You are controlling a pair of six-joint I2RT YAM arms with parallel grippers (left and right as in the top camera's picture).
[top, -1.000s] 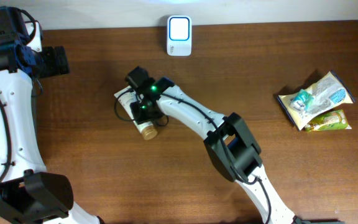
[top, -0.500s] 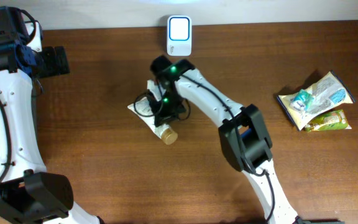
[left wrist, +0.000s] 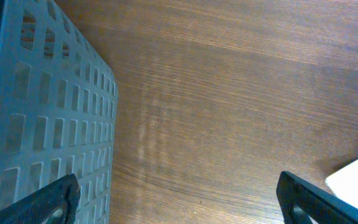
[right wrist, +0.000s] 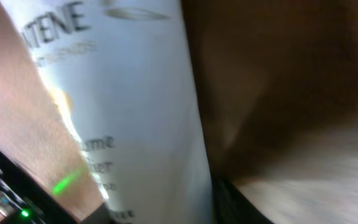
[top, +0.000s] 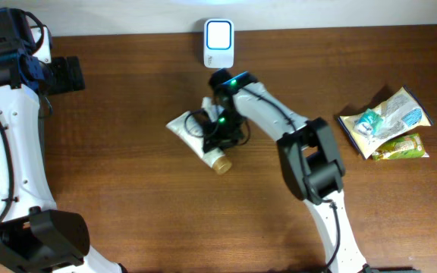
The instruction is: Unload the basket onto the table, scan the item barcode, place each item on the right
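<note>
The item is a white tube with a gold cap, and it lies slanted in the middle of the table. My right gripper is shut across it just above the cap. In the right wrist view the tube shows large left of centre, blurred, with dark print on it, and runs down between the fingers of my right gripper. The white scanner stands at the table's back edge, just beyond the tube. My left gripper hangs far to the left, and in its own view the left gripper is wide open over bare wood.
Two snack packets lie at the right side of the table. A grey-blue perforated crate stands by the left gripper. The corner of a white object shows at the lower right of the left wrist view.
My right gripper has carried the tube to the right. The left arm has not moved.
</note>
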